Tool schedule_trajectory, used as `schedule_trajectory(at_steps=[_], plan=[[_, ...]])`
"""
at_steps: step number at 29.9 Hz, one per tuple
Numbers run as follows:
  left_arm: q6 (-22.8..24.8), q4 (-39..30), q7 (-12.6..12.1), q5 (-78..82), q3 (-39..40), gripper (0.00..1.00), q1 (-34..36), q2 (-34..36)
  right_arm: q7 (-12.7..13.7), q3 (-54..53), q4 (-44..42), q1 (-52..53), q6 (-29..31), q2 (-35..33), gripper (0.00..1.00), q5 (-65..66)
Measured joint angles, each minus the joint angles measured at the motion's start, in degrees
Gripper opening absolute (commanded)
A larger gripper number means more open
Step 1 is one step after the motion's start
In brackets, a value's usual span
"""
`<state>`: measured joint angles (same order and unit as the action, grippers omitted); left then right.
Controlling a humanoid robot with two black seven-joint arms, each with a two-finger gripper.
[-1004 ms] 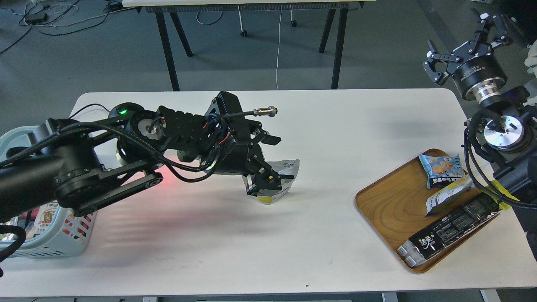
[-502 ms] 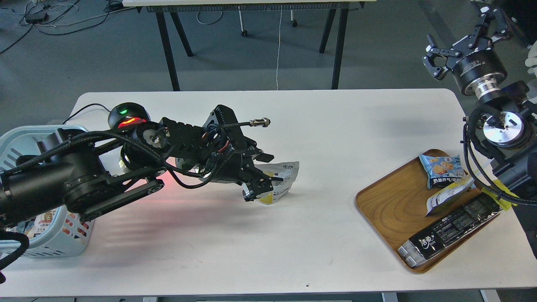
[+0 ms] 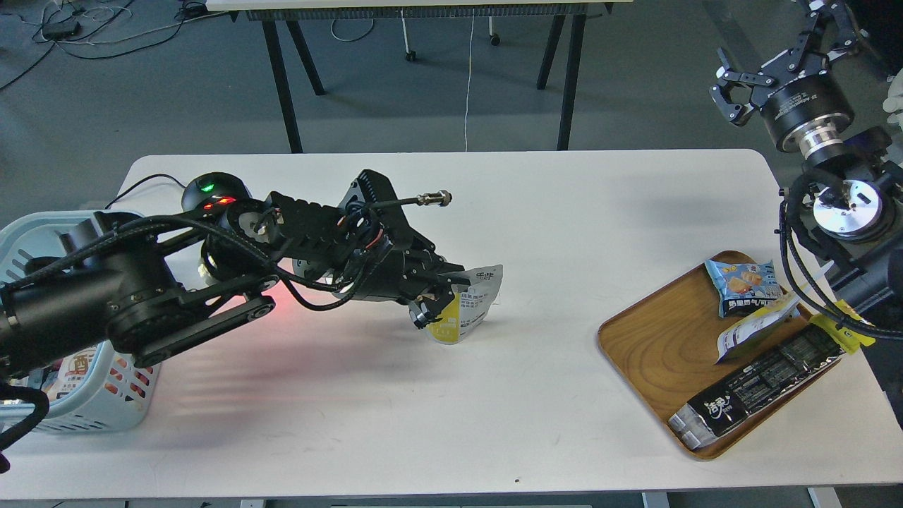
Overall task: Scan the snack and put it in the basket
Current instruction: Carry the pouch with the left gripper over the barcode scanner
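Observation:
The snack (image 3: 470,310), a small pouch with a yellow base and a white side with dark text, stands tilted on the white table (image 3: 550,212) near the middle. My left gripper (image 3: 441,298) is closed on the pouch's left side, one finger across its top and one low at its left edge. The light-blue slotted basket (image 3: 106,406) stands at the table's left edge, mostly hidden by my left arm. My right gripper (image 3: 782,53) is open and empty, raised high beyond the table's far right corner.
A black round scanner (image 3: 211,189) with a green light sits behind my left arm, casting a red glow on the table. A wooden tray (image 3: 652,346) at the right holds a light-blue biscuit packet (image 3: 744,283), a white pouch (image 3: 755,326) and a long black bar package (image 3: 762,384).
My left gripper's fingers have closed from wide open onto the snack pouch, and the pouch has tilted slightly. The right gripper rose a little and stays open.

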<state>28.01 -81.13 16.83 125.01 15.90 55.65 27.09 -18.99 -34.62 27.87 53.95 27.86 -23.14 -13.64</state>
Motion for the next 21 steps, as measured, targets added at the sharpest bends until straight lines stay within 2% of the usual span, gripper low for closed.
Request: schedule_trajectory(at_steps=[4, 12, 16, 21], plan=[[0.0, 0.0, 0.1, 0.0, -0.1, 0.00, 0.1, 0.2, 0.0, 0.1, 0.0, 0.4, -0.1, -0.1, 0.99, 0.1], [0.0, -0.8, 0.3, 0.0, 0.1, 0.00, -0.3, 0.9, 0.1, 0.2, -0.1, 1.6, -0.2, -0.5, 0.99, 0.2], [0.0, -1.8, 0.6, 0.0, 1.2, 0.00, 0.0, 3.6, 0.1, 0.3, -0.1, 2.0, -0.3, -0.7, 0.99, 0.2], [0.0, -5.3, 3.4, 0.0, 3.0, 0.00, 0.0, 9.8, 0.1, 0.3, -0.1, 2.1, -0.1, -0.9, 0.99, 0.2]])
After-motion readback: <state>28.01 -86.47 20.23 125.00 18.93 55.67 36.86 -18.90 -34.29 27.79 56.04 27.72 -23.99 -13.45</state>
